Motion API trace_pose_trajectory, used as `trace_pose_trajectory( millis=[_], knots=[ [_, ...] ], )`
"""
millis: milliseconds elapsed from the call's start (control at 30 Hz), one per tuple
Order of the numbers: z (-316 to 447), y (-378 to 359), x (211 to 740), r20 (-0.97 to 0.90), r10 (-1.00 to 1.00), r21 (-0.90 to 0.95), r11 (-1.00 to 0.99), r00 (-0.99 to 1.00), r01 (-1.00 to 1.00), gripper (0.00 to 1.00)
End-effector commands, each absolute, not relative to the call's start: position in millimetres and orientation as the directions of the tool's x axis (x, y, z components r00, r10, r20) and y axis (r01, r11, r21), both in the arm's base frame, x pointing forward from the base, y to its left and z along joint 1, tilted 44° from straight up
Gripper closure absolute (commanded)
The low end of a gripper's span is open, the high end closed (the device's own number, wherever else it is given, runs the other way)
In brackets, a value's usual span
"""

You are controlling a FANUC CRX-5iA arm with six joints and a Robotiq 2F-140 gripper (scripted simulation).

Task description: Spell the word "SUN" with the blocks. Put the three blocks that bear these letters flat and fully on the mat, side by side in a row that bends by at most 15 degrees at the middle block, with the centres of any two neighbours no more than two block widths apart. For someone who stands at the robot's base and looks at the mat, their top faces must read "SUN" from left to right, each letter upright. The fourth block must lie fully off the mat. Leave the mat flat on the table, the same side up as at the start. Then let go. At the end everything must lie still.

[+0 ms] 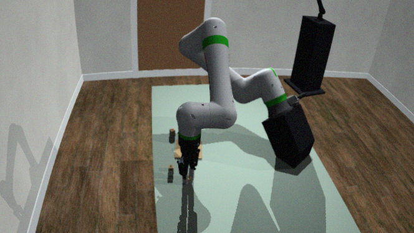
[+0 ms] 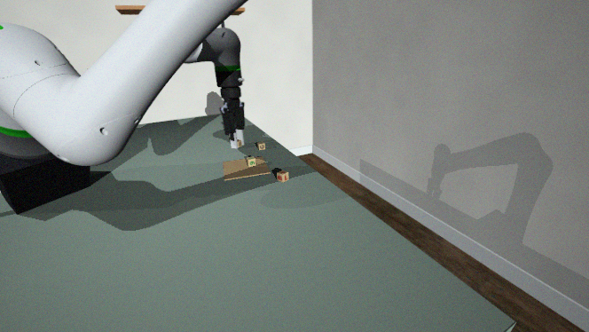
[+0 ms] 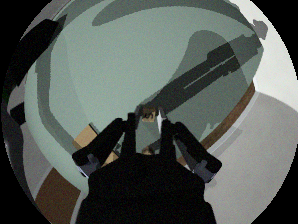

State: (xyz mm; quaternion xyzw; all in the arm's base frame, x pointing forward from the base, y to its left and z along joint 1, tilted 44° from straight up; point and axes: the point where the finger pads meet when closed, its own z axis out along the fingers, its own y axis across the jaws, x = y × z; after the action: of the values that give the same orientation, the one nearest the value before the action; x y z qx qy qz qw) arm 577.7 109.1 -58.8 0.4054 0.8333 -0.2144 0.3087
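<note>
The tan mat (image 2: pixel 245 169) lies on the green table top, and one block with a green letter (image 2: pixel 251 162) sits on it. My gripper (image 2: pixel 237 143) points straight down just beyond the mat's far side, low over the table. Its fingers stand partly closed on either side of a small wooden block (image 2: pixel 239 143), which also shows in the wrist view (image 3: pixel 149 115) between the fingertips. I cannot tell whether the fingers touch it. A third block (image 2: pixel 261 146) lies off the mat to the right. A block with a red letter (image 2: pixel 282 176) lies off the mat near its right corner.
The table's edge runs close to the right of the blocks, with wooden floor and a wall (image 2: pixel 443 111) beyond. The arm's black base (image 1: pixel 288 138) stands on the table. Two blocks (image 1: pixel 171 132) (image 1: pixel 170 168) sit near the table's left edge in the top view.
</note>
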Motion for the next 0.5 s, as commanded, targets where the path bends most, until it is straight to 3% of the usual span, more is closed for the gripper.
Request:
trace_pose_trajectory(
  millis=[0,67,100,467],
  knots=[
    [-58.7,109.4,577.8,-0.688,0.543,-0.107,0.58,-0.481,0.808,0.75],
    [-58.7,109.4,577.8,-0.688,0.543,-0.107,0.58,-0.481,0.808,0.75],
    [-58.7,109.4,577.8,-0.688,0.543,-0.107,0.58,-0.481,0.808,0.87],
    [-58.7,109.4,577.8,-0.688,0.543,-0.107,0.58,-0.481,0.808,0.87]
  ],
)
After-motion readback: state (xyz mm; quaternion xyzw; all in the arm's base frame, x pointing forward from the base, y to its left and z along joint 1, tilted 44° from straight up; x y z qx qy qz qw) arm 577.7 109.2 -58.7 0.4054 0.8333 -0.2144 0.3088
